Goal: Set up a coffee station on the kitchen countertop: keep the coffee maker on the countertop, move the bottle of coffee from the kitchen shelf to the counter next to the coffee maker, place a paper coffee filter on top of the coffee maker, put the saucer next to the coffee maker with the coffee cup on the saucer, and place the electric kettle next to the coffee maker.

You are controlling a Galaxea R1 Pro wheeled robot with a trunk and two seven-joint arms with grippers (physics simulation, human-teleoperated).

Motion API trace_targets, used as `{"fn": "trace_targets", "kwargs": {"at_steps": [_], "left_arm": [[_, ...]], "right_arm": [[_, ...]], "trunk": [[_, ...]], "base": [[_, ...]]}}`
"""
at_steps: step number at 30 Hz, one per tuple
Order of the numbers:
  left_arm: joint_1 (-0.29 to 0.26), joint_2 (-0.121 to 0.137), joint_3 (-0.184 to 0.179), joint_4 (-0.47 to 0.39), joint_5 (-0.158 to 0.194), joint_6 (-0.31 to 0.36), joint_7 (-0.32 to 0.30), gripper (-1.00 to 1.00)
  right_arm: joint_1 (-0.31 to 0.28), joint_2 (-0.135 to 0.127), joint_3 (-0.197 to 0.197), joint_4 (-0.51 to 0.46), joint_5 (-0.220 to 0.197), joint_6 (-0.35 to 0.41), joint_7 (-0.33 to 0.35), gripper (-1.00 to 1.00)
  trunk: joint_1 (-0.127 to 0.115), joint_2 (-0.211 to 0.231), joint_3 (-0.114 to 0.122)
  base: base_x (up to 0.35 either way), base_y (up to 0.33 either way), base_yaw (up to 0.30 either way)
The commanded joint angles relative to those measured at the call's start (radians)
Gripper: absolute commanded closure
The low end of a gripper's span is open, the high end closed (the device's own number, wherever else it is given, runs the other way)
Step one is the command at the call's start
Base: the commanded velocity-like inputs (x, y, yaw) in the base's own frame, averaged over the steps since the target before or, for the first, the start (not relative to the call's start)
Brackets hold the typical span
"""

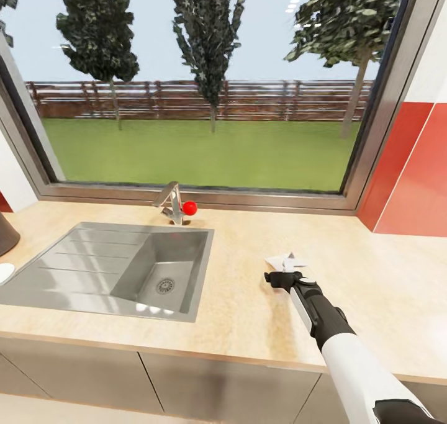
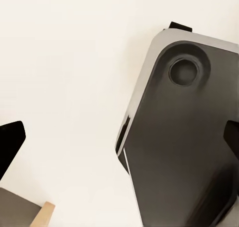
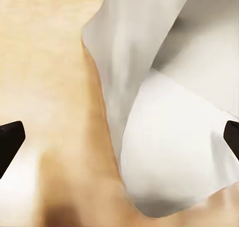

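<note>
A white paper coffee filter (image 1: 284, 261) lies crumpled on the beige countertop (image 1: 261, 312), to the right of the sink. My right gripper (image 1: 287, 271) hangs just over it, open. In the right wrist view the filter (image 3: 169, 152) sits very close between the two spread dark fingertips (image 3: 10, 140), with the right gripper (image 3: 119, 137) straddling it. My left gripper (image 2: 119, 142) is open and holds nothing, looking down at the robot's dark grey base (image 2: 184, 147) over a white floor.
A steel sink (image 1: 118, 269) with a tap and its red knob (image 1: 189, 207) takes up the counter's left half. A dark rounded object (image 1: 6, 234) and a white disc (image 1: 4, 271) are cut off at the left edge. Behind stands a window (image 1: 205, 82); red wall tiles (image 1: 410, 175) are at the right.
</note>
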Motion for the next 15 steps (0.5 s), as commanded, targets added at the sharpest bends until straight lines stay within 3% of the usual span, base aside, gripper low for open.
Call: {"fn": "trace_targets", "kwargs": {"at_steps": [1, 15], "left_arm": [[-0.001, 0.0, 0.008, 0.001, 0.001, -0.004, 0.0, -1.0], [-0.001, 0.0, 0.008, 0.001, 0.002, -0.002, 0.0, -1.0]], "right_arm": [[0.0, 0.0, 0.001, -0.002, 0.0, 0.006, 0.002, -1.0], [0.0, 0.0, 0.001, -0.002, 0.0, 0.005, 0.001, -1.0]], "trunk": [[0.0, -0.001, -0.002], [0.0, -0.001, -0.003]], "base": [[0.0, 0.0, 0.0], [0.0, 0.0, 0.0]]}}
